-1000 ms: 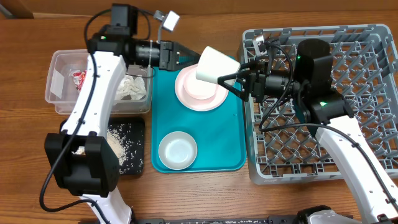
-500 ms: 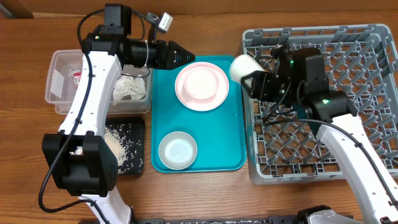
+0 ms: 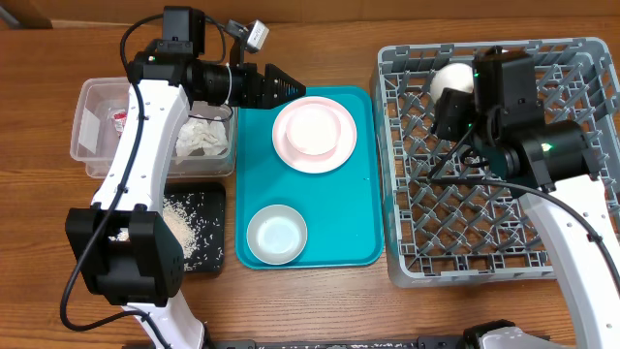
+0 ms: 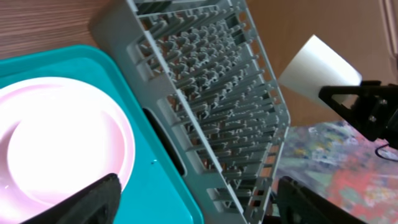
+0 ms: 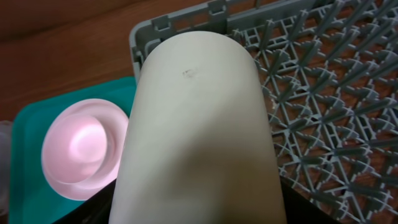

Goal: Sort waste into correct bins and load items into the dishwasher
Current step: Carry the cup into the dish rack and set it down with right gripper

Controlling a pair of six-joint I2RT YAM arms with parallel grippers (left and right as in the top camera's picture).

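My right gripper (image 3: 453,97) is shut on the small white cup (image 3: 451,79) and holds it over the back left part of the grey dish rack (image 3: 572,247); the cup fills the right wrist view (image 5: 199,124). My left gripper (image 3: 286,85) is open and empty, hovering at the back left edge of the teal tray (image 3: 363,208), just left of the pale pink plate (image 3: 314,136). A small whitish bowl (image 3: 277,234) sits at the tray's front. The clear tub (image 3: 97,145) holds the red wrapper (image 3: 121,120) and white napkin (image 3: 203,138). The black tray (image 3: 208,208) holds rice scraps (image 3: 181,223).
The dish rack (image 4: 211,112) takes up the right side of the table, with upright pegs. The clear tub and black tray stand at the left, the teal tray in the middle. Bare wood table (image 3: 320,301) lies along the front.
My right gripper has carried the cup right, from above the plate to over the rack's back left corner. My left gripper stayed near the tray's back edge.
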